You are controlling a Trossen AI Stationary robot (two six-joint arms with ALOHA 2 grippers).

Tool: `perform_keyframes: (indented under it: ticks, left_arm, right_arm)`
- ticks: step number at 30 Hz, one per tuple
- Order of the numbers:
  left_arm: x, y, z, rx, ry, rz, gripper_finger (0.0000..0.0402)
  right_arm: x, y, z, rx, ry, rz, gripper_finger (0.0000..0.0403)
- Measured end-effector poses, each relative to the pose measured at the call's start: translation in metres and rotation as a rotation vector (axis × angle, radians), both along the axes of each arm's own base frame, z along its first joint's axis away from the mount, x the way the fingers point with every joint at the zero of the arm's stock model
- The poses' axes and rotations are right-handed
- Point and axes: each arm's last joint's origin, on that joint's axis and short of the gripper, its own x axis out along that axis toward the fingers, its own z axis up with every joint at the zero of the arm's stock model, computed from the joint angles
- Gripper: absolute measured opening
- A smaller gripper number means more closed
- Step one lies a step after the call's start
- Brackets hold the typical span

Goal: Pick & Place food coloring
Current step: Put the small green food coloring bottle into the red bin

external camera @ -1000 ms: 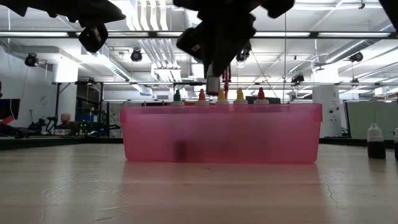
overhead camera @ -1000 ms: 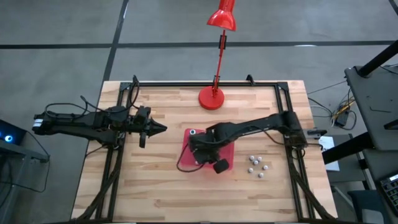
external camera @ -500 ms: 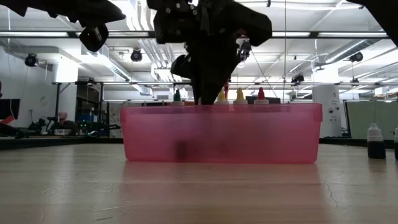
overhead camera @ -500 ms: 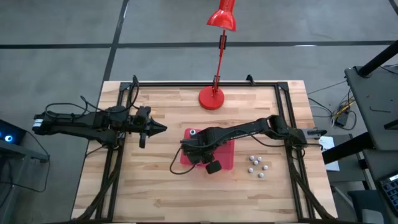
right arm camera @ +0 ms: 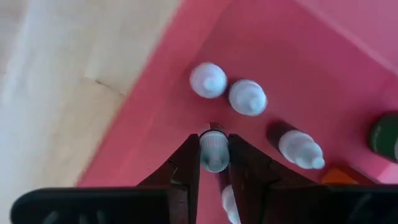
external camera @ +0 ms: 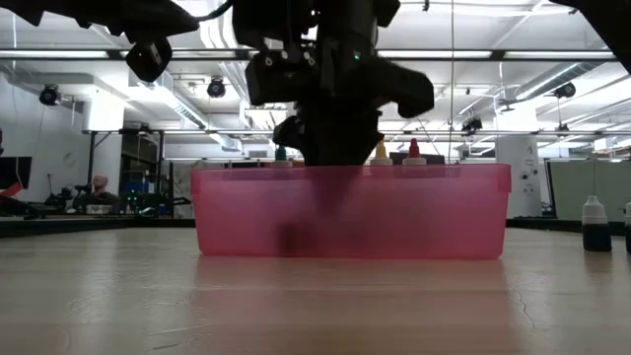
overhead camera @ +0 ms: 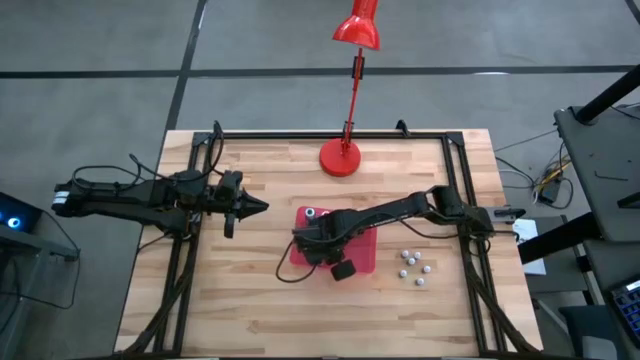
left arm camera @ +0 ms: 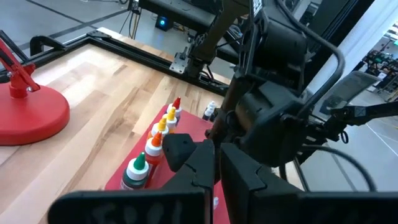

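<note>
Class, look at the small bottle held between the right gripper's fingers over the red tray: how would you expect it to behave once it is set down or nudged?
The bottle looks narrow and upright, so it probably tips easily. Its round body would likely roll. The right gripper pinches it alone, so it seems light; the red tray walls should contain it.

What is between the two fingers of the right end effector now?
A small food coloring bottle with a pale cap stands clamped between the fingers of the right end effector, above the red tray. The right wrist view shows this.
</note>
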Motion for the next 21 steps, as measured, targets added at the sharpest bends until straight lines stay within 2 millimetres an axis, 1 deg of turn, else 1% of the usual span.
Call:
perform_keyframes:
  ticks: [5,14,21]
  left_arm:
    - [0.0000,0.0000,0.0000,0.000,0.000,0.000,0.0000]
    - [0.0000,0.0000,0.0000,0.000,0.000,0.000,0.0000]
    - [0.0000,0.0000,-0.0001,0.001,0.000,0.000,0.0000]
  right_arm:
    - [-0.0014,-0.0010,-0.0035,-0.022,0.000,-0.001,0.0059]
    - [-0.0002,-0.0008,-0.0034,-0.023,-0.016,0.022,0.0060]
    - [0.0010,-0.0008,-0.0031,-0.022,-0.029,0.025,0.0092]
